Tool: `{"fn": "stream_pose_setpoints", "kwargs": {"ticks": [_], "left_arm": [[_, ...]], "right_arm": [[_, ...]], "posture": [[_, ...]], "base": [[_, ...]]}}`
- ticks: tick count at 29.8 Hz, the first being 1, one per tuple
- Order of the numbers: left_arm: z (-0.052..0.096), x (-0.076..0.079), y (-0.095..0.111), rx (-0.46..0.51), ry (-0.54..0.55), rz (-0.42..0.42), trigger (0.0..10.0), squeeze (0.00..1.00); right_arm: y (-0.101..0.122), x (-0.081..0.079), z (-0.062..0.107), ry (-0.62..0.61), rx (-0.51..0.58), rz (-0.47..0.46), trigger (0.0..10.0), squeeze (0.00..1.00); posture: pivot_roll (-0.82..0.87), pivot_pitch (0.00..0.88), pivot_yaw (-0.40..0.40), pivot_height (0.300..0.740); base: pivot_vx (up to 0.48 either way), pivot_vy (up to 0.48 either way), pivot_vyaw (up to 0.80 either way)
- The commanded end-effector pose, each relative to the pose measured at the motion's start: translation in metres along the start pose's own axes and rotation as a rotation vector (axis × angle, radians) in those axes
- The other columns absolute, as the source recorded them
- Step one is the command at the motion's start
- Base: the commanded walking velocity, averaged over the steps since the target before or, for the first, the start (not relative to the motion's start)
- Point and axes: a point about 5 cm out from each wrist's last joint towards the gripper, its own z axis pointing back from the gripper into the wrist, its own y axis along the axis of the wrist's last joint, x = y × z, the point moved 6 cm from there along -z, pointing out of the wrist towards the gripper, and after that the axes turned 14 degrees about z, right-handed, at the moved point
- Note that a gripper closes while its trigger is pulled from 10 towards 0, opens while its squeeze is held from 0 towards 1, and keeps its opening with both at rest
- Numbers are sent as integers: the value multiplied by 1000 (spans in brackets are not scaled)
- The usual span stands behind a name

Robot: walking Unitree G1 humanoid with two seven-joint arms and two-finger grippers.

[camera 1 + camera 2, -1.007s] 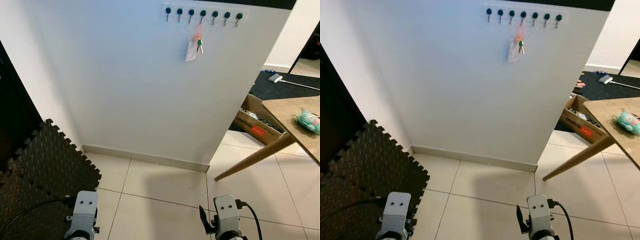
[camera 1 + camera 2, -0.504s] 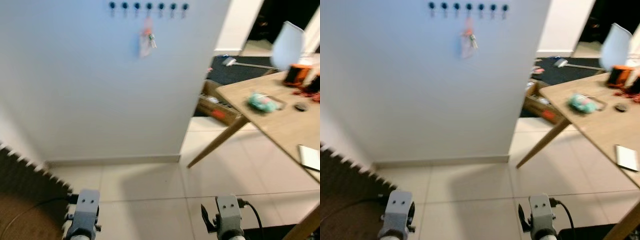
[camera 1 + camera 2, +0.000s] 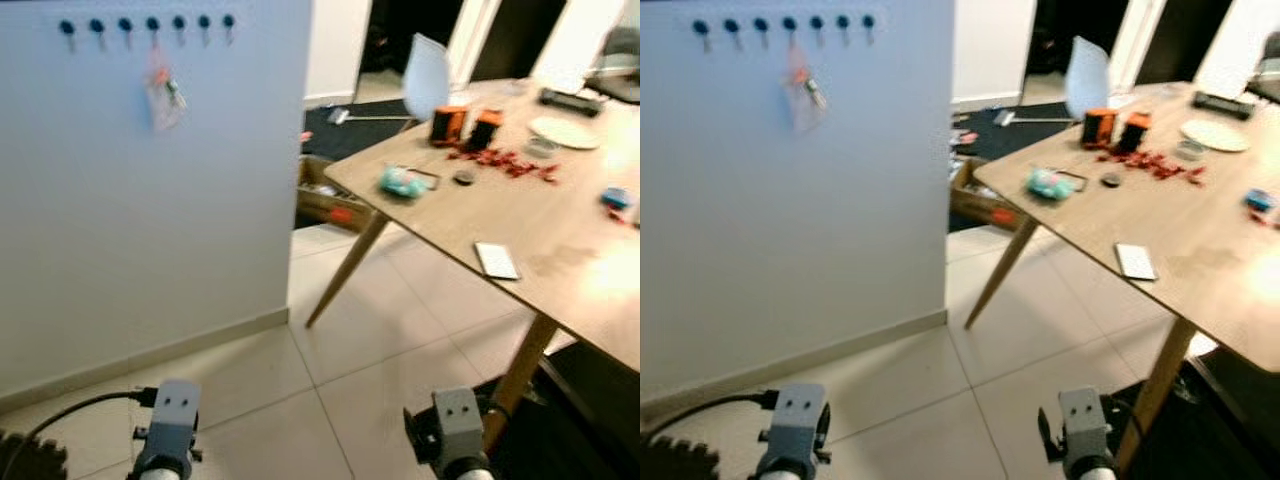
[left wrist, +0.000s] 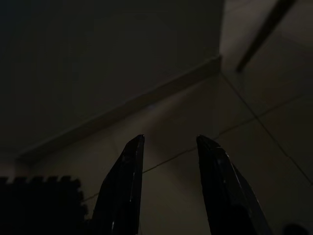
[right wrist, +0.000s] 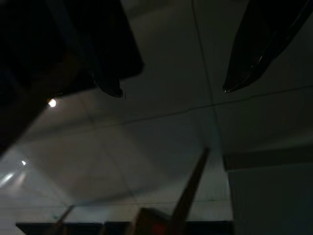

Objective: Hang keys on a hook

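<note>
A bunch of keys (image 3: pixel 163 93) with an orange tag and a pale fob hangs from a hook in a row of several dark hooks (image 3: pixel 150 24) high on the white wall (image 3: pixel 150 200). Both arms hang low and idle, far below the keys: the left arm (image 3: pixel 168 425) and the right arm (image 3: pixel 455 425). In the dark left wrist view, my left gripper (image 4: pixel 169 140) is open over the tiled floor, with nothing between its fingers. My right gripper (image 5: pixel 171 90) is also open and empty above the tiles.
A wooden table (image 3: pixel 520 215) on slanted legs stands to the right, carrying a teal toy (image 3: pixel 402 181), orange cups (image 3: pixel 450 124), a plate (image 3: pixel 565 131) and a white card (image 3: pixel 496 260). A cardboard box (image 3: pixel 333 205) lies behind the wall's corner. A black foam mat (image 3: pixel 25 465) is at bottom left.
The camera has swung to the right: the wall, hooks and keys have slid left in the picture and the table has come into view. Both arms still hang low.
</note>
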Motion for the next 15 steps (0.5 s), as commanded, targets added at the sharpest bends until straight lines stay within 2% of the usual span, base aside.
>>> {"fn": "stream_pose_setpoints", "kwargs": {"ticks": [1, 15], "left_arm": [[2, 0, -8, -26, -1, -21, 10000, 0], [3, -2, -8, -28, -2, -24, 10000, 0]], "right_arm": [[-8, -2, 5, 5, -23, 0, 10000, 0], [-10, -4, 6, 7, -28, -1, 10000, 0]], "posture": [[124, 146, -36, 740], [126, 153, -35, 740]], "base": [[0, 0, -775], [0, 0, -775]]}}
